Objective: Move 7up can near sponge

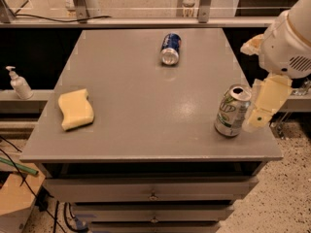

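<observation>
The 7up can stands upright near the front right corner of the grey table, silver-white with green markings and an open top. The pale yellow sponge lies flat near the table's left edge, far from the can. My gripper hangs from the white arm at the right edge of the table. It is just to the right of the 7up can, at the can's height, very close to it.
A blue soda can lies on its side at the back middle of the table. A soap dispenser stands on a ledge to the left. Drawers sit below the tabletop. Rails run behind the table.
</observation>
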